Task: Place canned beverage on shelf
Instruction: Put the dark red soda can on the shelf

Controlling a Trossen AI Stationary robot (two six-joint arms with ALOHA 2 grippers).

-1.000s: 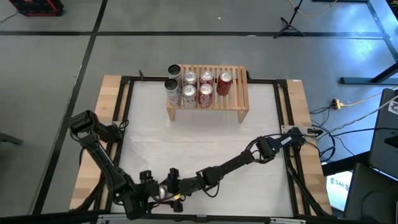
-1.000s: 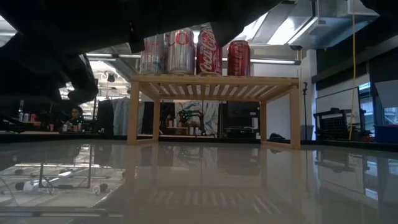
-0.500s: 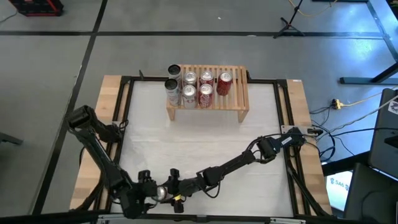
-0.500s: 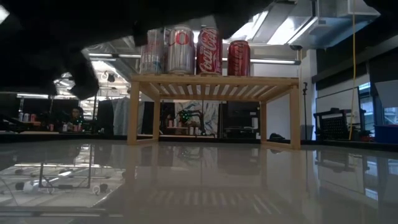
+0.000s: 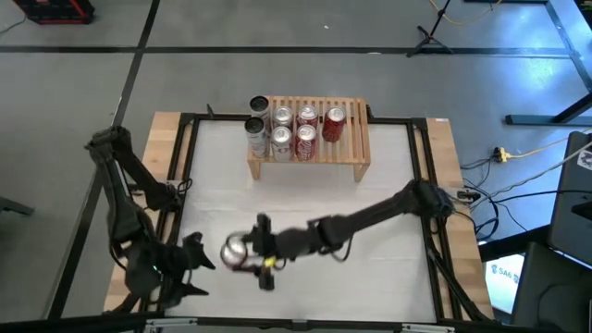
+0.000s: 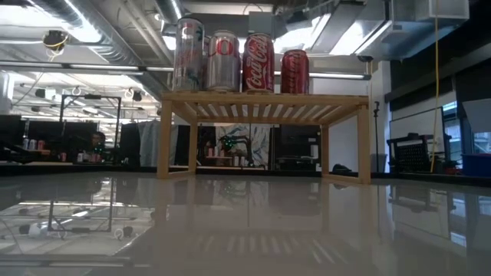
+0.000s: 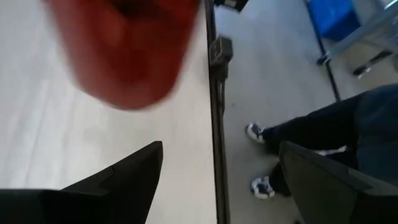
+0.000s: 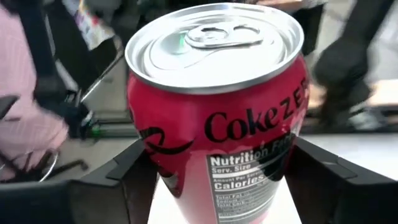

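Right gripper point(image 5: 242, 252) clamped on the red can point(image 8: 217, 112) (left gripper point(image 5: 190, 264) spread, idle) — carry stage; next, lift toward the shelf point(image 5: 356, 139) — free slats at its right.

Shelf point(image 5: 309, 141): seven cans point(image 5: 282, 129) crowd the left side (two rows), right slats bare. Table point(image 5: 305, 203) open between right gripper point(image 5: 252, 252) and shelf front.

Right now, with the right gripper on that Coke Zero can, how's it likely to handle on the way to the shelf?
The Coke Zero can has a smooth, glossy wall, so it could slip between the right gripper fingers. Its tab looks unopened, so it is probably full and fairly heavy for its size. Tall and narrow, it may tip on the shelf slats if released tilted.
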